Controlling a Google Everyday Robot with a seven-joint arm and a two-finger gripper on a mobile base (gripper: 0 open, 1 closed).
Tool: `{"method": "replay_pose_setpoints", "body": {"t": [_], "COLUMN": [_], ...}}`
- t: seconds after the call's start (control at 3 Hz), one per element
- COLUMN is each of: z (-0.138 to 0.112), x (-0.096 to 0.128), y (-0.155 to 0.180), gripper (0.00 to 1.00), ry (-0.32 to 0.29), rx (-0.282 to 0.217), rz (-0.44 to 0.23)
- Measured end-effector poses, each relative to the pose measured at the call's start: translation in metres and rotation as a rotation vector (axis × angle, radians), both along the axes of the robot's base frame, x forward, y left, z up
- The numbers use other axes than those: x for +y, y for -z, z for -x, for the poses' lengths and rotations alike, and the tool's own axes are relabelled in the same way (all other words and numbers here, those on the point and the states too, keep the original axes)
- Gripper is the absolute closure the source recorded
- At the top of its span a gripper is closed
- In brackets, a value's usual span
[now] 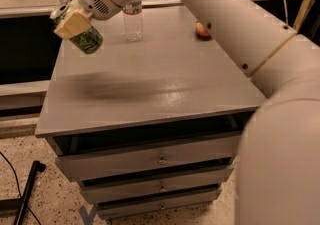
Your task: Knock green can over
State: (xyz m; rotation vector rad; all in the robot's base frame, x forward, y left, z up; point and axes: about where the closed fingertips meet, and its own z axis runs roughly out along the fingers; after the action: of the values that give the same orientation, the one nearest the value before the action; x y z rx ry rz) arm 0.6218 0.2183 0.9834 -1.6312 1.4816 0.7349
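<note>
The green can (86, 39) has a green patterned body and a silver top. It is tilted, held in the air above the left rear part of the grey table (150, 89). My gripper (74, 23) is shut on the can, with a pale yellow finger pad across its side. The can touches nothing but the gripper. My white arm (210, 14) comes in from the right and fills the right side of the view.
A clear plastic water bottle (133, 19) stands at the back of the table. A reddish apple (202, 30) lies at the back right, partly behind my arm. The table has several drawers (160, 159) below. A black pole (27, 189) lies on the floor at left.
</note>
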Motion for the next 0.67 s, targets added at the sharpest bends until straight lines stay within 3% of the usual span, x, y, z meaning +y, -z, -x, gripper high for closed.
{"method": "replay_pose_setpoints", "body": {"t": [0.33,0.67], "z": [-0.034,-0.04], "x": [0.004,-0.022], "y": [0.054,0.108], "gripper": [1.0,0.82], "ry": [-0.033,-0.077], "rx": [-0.025,-0.019], "rz": [0.256,0.562]}}
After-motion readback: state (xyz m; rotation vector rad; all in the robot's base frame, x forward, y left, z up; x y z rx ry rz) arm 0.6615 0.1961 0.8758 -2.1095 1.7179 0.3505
